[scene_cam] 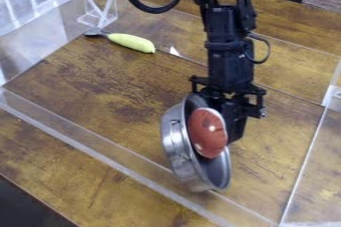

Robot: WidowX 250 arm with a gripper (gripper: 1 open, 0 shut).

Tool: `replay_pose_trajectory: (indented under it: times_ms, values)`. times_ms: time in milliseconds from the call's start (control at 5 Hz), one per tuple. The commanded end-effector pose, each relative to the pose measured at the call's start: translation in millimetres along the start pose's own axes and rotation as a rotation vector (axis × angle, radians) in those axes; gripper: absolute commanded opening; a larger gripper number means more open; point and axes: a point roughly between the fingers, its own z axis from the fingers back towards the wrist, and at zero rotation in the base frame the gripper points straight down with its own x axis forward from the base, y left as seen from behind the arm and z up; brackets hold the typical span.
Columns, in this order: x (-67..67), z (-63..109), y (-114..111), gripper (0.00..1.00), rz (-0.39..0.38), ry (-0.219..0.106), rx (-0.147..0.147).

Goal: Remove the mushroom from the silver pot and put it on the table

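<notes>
At the front right of the desk (80, 82), the silver pot (180, 156) hangs tilted steeply from the gripper, above the surface, its open mouth turned toward the camera, close to the clear acrylic wall (94, 141). The mushroom (205, 132) is inside it; its reddish-brown cap is visible, the stem is hidden. The gripper (229, 121) comes down from above at the upper right rim of the pot, with its jaws nearly together. It is clamped on the rim. A yellow-green banana-like object (132, 43) lies well apart, at the back left.

My judgement: the removal step is in hand, by tipping the pot. The mushroom is not yet on the desk. The next move calls for more tilt, so the mushroom rolls out without leaving the desk.
</notes>
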Motion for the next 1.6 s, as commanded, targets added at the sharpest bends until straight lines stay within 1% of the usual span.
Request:
replay_pose_trajectory:
  times_ms: [0, 200, 600, 800, 1000, 1200, 1400]
  values:
    - [-11.6, 47.0, 2, 0.00, 0.015, -0.093, 0.023]
    - [-17.0, 71.6, 11, 0.00, 0.034, -0.111, 0.037]
    - [-24.3, 89.1, 22, 0.00, 0.079, -0.123, 0.029]
    - [-25.3, 94.1, 24, 0.00, 0.114, -0.127, 0.025]
    - [-27.3, 111.7, 15, 0.00, 0.098, -0.125, 0.030]
    - [-34.3, 121.1, 7, 0.00, 0.084, -0.119, 0.041]
    - [-43.5, 114.7, 10, 0.00, 0.048, -0.106, 0.049]
